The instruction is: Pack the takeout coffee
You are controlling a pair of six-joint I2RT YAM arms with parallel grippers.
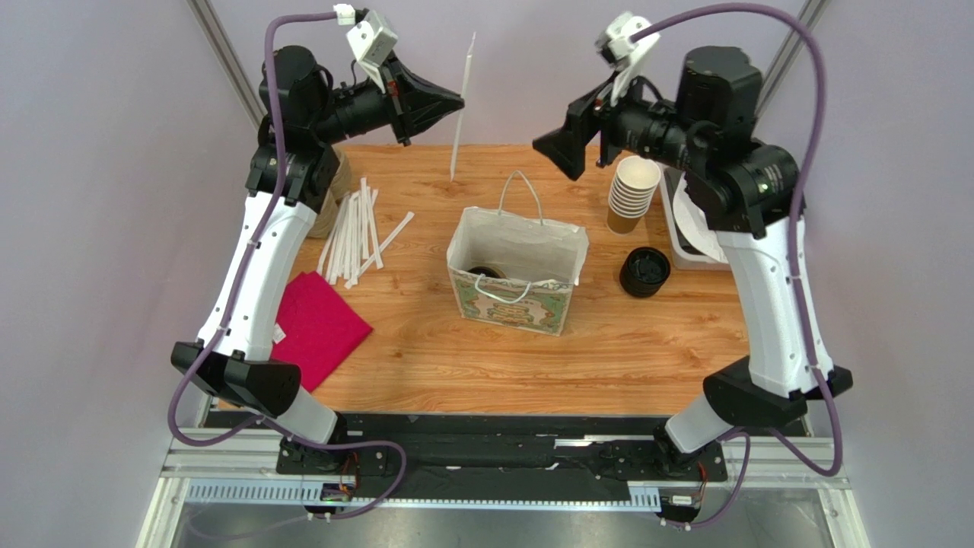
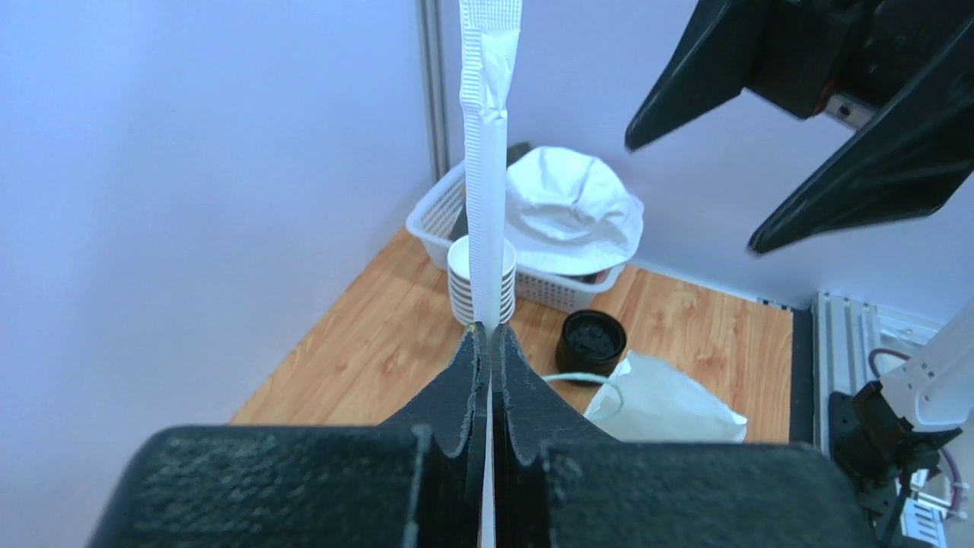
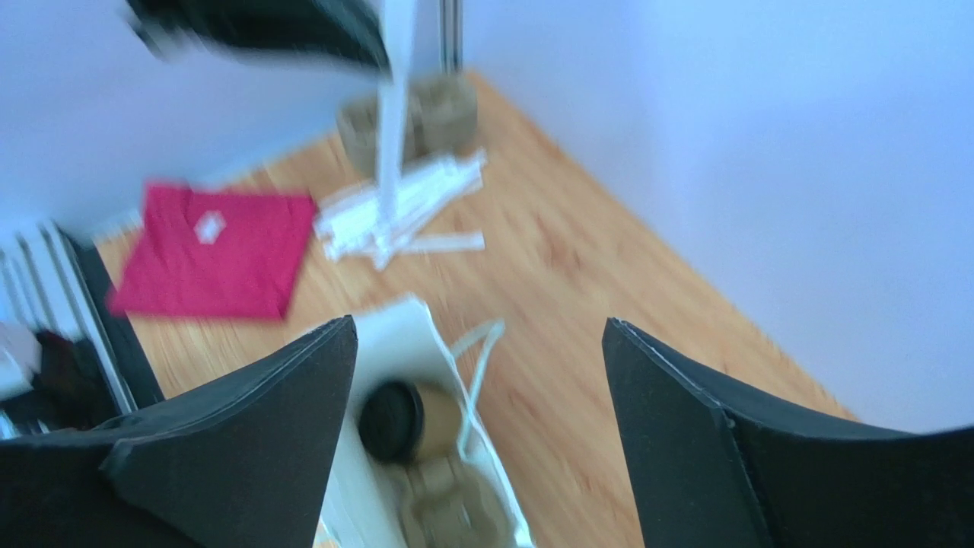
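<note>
Takeout coffee (image 3: 402,420): it is seen inside the white paper bag (image 1: 517,299) at mid-bench, with its black lid showing over the bag's rim. The wrist view is blurred, so upright or leaning cannot be told.
Weight: it is judged light if empty and noticeably heavier if filled. The fill cannot be seen.
Wall: thin kraft paper is expected to dent under a hard squeeze.
Lid: smooth plastic is judged slippery, and it could be popped off if gripped by the rim.
Hold: the cup would best be taken across the brown body just under the lid, with gentle pressure, and kept upright.
Left claw (image 2: 489,337): it is pressed together on a wrapped straw (image 2: 489,171), which is held raised above the bench (image 1: 640,354).
Right claw (image 3: 478,343): it is spread wide with nothing in it, above and beyond the bag.
Bag: it is soft-sided and easily crushed or tipped, so any reach inside would be made from straight above.
Nearby: the lidless cup stack (image 1: 632,192) and the loose black lid (image 1: 645,272) stand to the right of the bag, apart from it.
</note>
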